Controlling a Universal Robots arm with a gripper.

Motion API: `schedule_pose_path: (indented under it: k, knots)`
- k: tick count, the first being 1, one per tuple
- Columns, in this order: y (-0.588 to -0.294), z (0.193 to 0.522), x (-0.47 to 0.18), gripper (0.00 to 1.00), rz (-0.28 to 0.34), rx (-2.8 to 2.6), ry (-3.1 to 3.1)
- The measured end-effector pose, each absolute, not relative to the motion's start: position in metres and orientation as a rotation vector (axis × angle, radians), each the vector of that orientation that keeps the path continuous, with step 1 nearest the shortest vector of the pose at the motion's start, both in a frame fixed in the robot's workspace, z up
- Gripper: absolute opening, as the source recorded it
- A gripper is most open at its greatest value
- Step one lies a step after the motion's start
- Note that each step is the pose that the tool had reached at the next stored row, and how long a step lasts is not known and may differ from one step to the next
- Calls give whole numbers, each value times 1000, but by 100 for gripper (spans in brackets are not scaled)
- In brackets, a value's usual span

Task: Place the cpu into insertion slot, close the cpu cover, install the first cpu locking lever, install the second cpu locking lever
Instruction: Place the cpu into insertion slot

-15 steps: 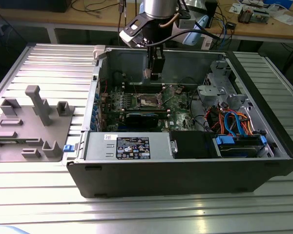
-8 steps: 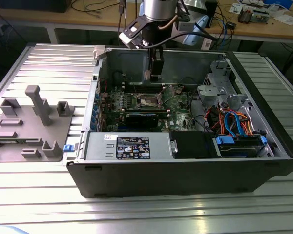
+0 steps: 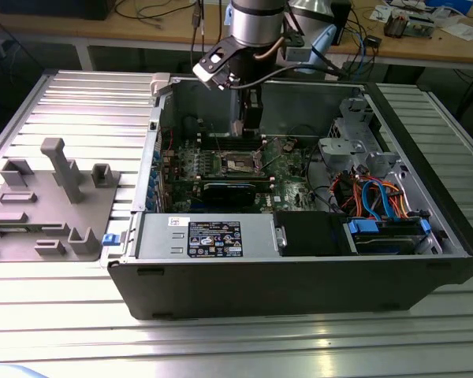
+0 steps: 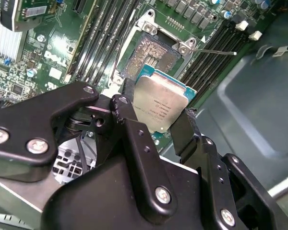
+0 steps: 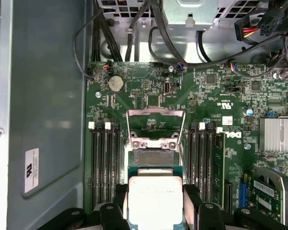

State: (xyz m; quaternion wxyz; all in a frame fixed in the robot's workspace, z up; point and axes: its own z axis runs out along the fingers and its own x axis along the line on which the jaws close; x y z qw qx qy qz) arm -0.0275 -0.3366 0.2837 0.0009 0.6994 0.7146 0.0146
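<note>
Second wrist view: pincer [image 4: 158, 109] around cpu [image 4: 162, 99]

You're in an electronics workshop: an open computer case [image 3: 299, 287] sits on a ribbed metal table [image 3: 221, 346], a grey parts holder [image 3: 51, 209] at nine o'clock, cluttered wooden benches [image 3: 102, 31] at twelve.

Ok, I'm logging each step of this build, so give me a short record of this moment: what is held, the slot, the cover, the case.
held: cpu, clamped in the gripper, metal top showing
cpu position: close over the slot, not yet seated
slot: bare, contacts showing, no chip in it
cover: swung open, away from the slot
case: lying on its side, open, on a ribbed metal table
</note>
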Motion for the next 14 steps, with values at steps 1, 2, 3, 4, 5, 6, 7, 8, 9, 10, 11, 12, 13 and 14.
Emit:
schedule_pose_path:
  k: [1,2,3,4,5,6,7,8,9,10,11,12,13,14]
  knots:
    - [-337,281,-28,54,46,2197,2243]
    - [-337,278,-27,54,46,2197,2243]
    - [-337,276,-27,54,46,2197,2242]
    - [-337,273,-27,54,46,2198,2241]
    - [-337,270,-27,54,46,2199,2240]
    - [-337,268,-27,54,46,2200,2239]
    - [-337,266,-27,54,46,2201,2239]
    - [-337,265,-27,54,46,2201,2239]
    - [-337,260,-27,54,46,2201,2238]
    - [-337,256,-27,54,46,2203,2236]
    - [-337,253,-27,54,46,2205,2235]
    - [-337,251,-27,54,46,2205,2234]
    - [-337,249,-27,54,46,2206,2234]
    - [-337,246,-27,54,46,2206,2234]
